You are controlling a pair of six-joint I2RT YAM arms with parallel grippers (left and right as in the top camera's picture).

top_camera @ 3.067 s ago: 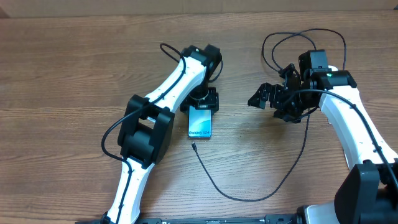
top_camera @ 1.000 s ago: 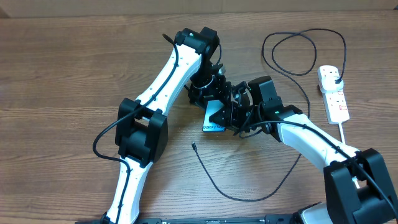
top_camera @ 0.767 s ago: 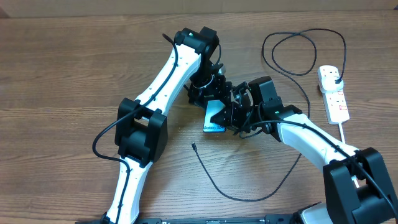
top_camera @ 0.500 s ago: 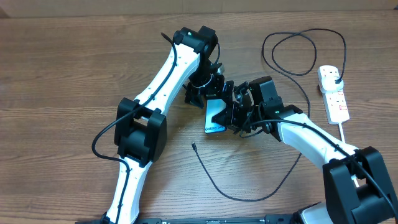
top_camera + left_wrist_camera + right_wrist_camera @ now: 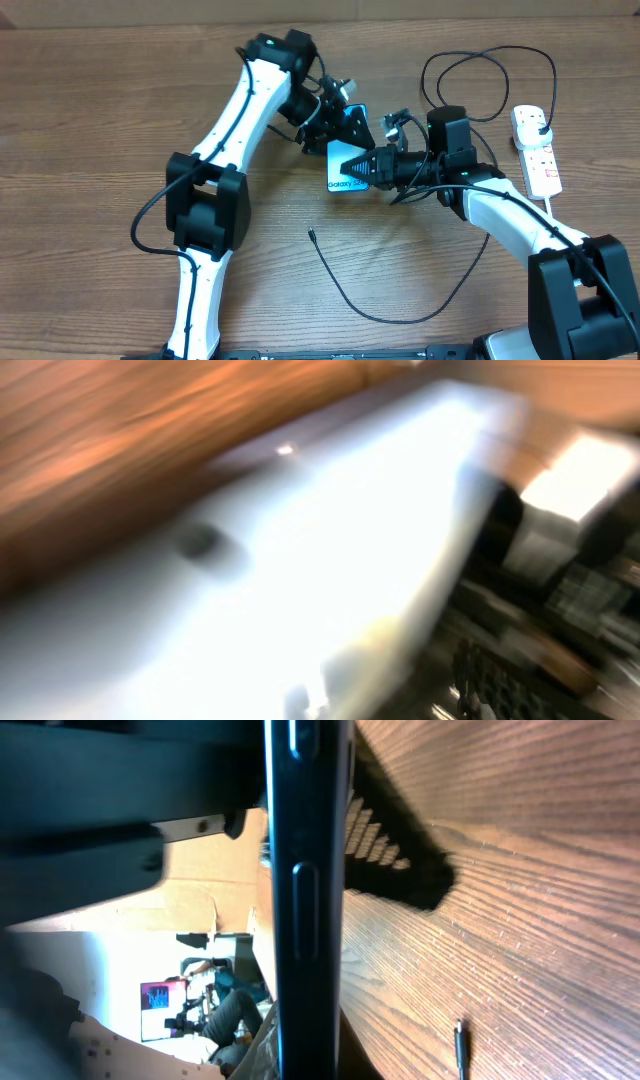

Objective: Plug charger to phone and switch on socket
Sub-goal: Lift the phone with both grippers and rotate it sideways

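Observation:
The phone (image 5: 343, 172), light blue with dark text, is raised and tilted at the table's middle. My right gripper (image 5: 362, 166) is shut on its right side. In the right wrist view the phone (image 5: 305, 900) stands edge-on, with its side buttons showing. My left gripper (image 5: 345, 108) hovers open over the phone's far half, apart from it. The left wrist view is a bright blur. The charger (image 5: 400, 318), a thin black cable, curves over the near table. Its connector tip (image 5: 312, 236) lies free below the phone. The socket (image 5: 537, 155) lies at the right with the black plug (image 5: 541, 125) in it.
The charger cable loops widely behind my right arm (image 5: 490, 75). The socket's thick white cord (image 5: 555, 205) runs toward the near right edge. In the right wrist view the connector tip (image 5: 460, 1045) lies on bare wood.
My left gripper has let go of the phone and swung up. The right gripper has closed on the phone, turned and lifted it slightly.

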